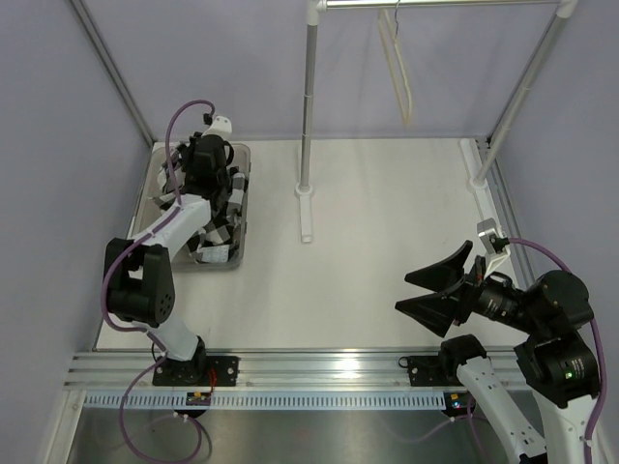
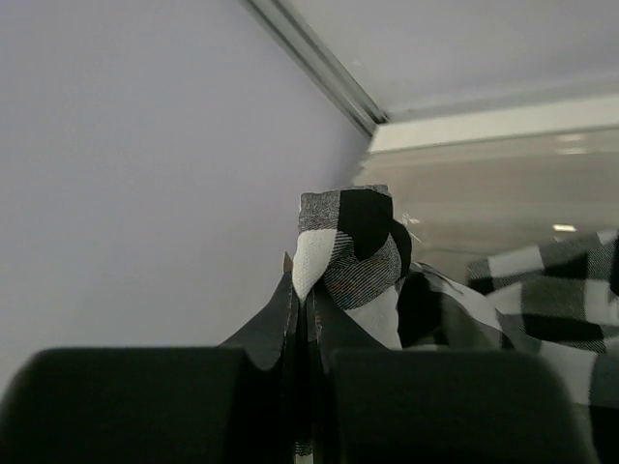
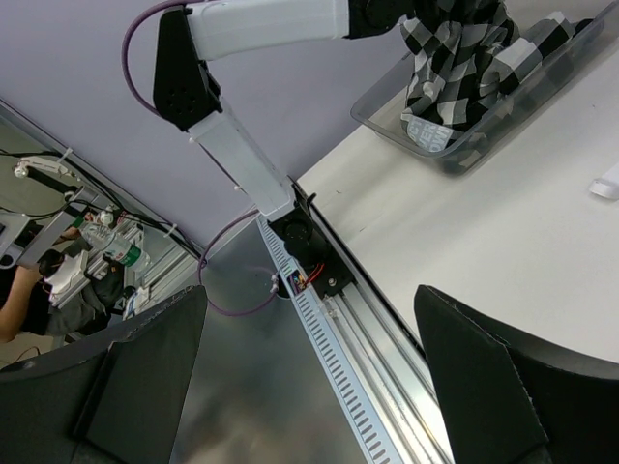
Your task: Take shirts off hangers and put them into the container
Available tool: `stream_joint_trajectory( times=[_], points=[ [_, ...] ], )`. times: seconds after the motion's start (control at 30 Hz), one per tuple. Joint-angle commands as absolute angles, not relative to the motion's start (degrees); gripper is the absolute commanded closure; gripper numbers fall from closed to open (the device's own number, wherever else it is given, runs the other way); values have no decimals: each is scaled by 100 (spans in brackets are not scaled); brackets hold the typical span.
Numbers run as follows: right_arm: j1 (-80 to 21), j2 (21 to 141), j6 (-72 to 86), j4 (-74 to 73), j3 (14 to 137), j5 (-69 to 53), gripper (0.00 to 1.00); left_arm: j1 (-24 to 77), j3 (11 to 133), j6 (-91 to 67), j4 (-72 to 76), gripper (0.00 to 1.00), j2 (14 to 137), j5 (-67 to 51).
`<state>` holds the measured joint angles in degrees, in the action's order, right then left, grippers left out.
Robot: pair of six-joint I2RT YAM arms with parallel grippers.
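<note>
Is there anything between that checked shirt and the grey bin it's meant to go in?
Nothing visible does. The shirt is already down in the container, with the left gripper shut on a fold of it. The empty hanger hangs on the rail at the back, away from the bin.

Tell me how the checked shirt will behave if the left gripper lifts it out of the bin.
Probably floppy: the checked shirt bunches into a peak where the left gripper pinches it. Likely to drape and trail, since the rest lies crumpled in the bin. Seemingly light, thin cloth.
</note>
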<state>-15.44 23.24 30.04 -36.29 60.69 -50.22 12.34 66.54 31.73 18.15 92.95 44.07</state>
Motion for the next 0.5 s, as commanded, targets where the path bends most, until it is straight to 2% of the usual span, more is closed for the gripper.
stream_joint_trajectory(
  times=[0.0,0.1,0.23,0.3,0.47],
  points=[
    [-1591,2312,3050,-3630,6231,-5089,2,1072,7285,1742,326,100,9439,3648],
    [-1591,2338,3059,-3639,6284,-5080,2,1037,7549,1153,-191,100,9712,3429],
    [-1591,2347,3032,-3647,6311,-5054,2,686,8163,-86,-1377,100,10149,1957],
    [-1591,2355,3006,-3647,6302,-5036,2,633,8446,-473,-1958,100,10300,1593],
    [-1591,2285,2997,-3648,6346,-5010,1,615,7920,-1247,-2390,100,10336,1187]
  ],
)
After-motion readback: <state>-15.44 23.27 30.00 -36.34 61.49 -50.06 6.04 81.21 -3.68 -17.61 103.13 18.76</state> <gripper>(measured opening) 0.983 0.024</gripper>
